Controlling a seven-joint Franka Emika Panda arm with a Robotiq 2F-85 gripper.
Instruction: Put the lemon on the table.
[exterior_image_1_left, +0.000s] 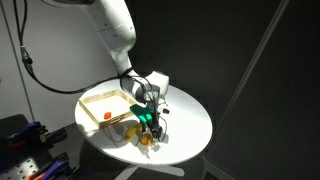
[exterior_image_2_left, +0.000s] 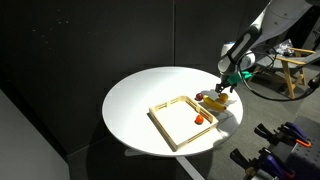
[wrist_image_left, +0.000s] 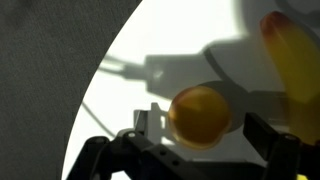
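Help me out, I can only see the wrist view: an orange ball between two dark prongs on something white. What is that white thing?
Observer: A large round table with a plain white top. Your ball is a lemon.
Visitor: And the long yellow shape on the right?
Observer: A banana. It lies on the table next to a square light-wood tray, which your view misses.
Visitor: Is anything in that tray?
Observer: One small orange-red fruit lies inside it.
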